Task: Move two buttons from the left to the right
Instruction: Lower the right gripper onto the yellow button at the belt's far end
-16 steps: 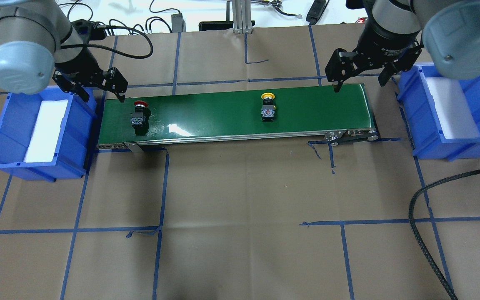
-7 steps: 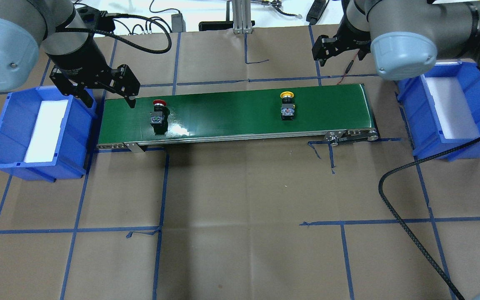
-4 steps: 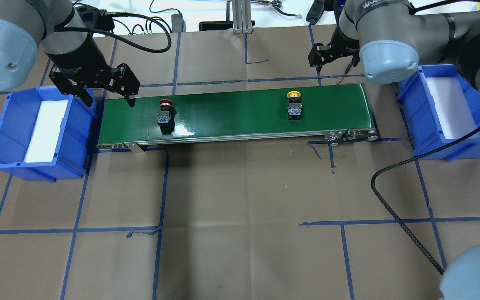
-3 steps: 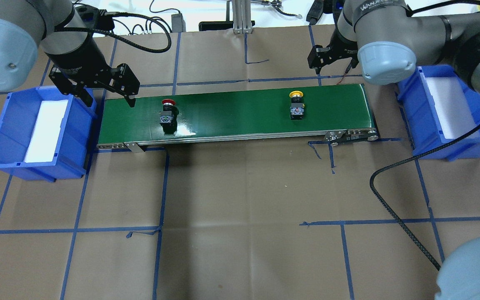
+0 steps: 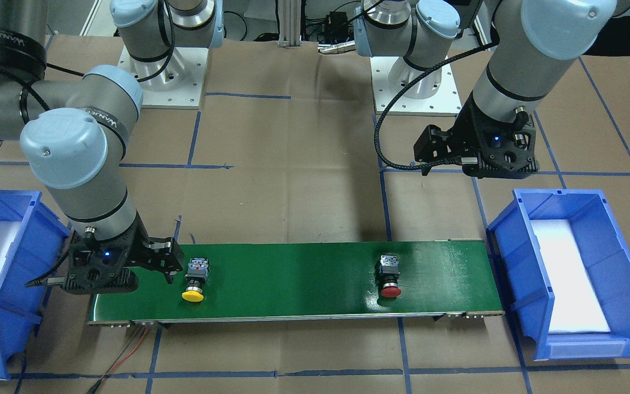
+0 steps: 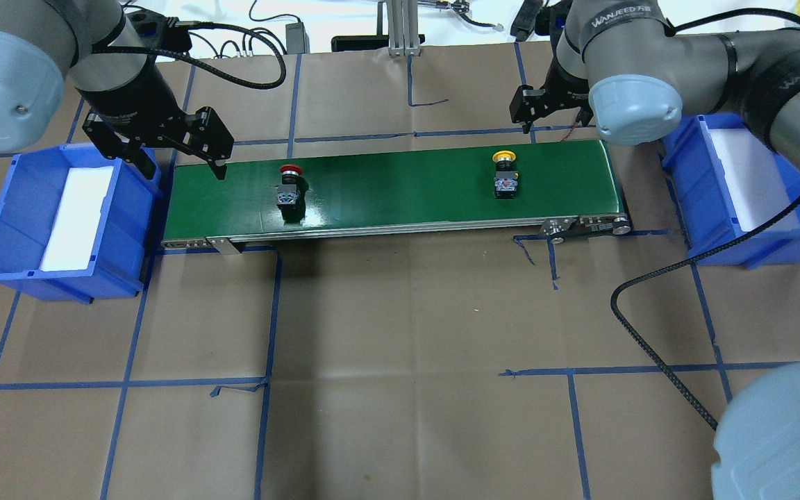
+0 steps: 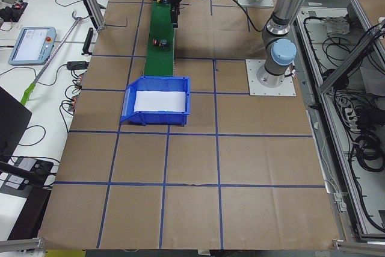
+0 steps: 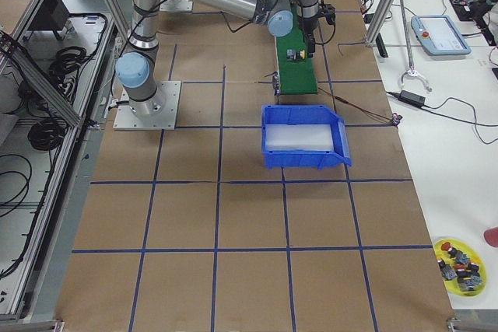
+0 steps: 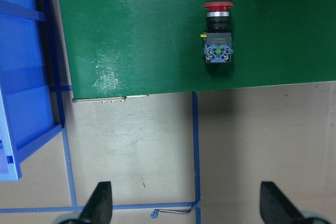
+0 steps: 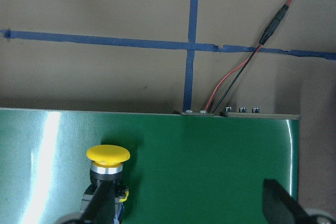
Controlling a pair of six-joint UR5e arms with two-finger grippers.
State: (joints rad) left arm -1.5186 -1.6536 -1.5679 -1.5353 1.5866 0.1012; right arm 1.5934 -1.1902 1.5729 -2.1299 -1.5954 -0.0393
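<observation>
Both buttons lie on the green conveyor belt (image 6: 400,187). The red-capped button (image 6: 290,191) is left of the middle and shows in the left wrist view (image 9: 218,40). The yellow-capped button (image 6: 504,180) is near the right end; in the right wrist view (image 10: 107,177) it lies by one finger. My left gripper (image 6: 181,163) is open and empty above the belt's left end, left of the red button. My right gripper (image 10: 191,208) is open and empty, above the belt's far edge near the yellow button (image 5: 194,276).
A blue bin (image 6: 11,229) with a white pad stands off the belt's left end. A second blue bin (image 6: 733,236) with a white pad stands off the right end. A black cable (image 6: 650,347) hangs above the brown paper at the right. Red and black wires (image 10: 236,77) lie behind the belt.
Both buttons have ridden the belt to the right. My right arm has swung back from the bin side to the belt's far edge. My left gripper rose and moved across, then stayed still.
</observation>
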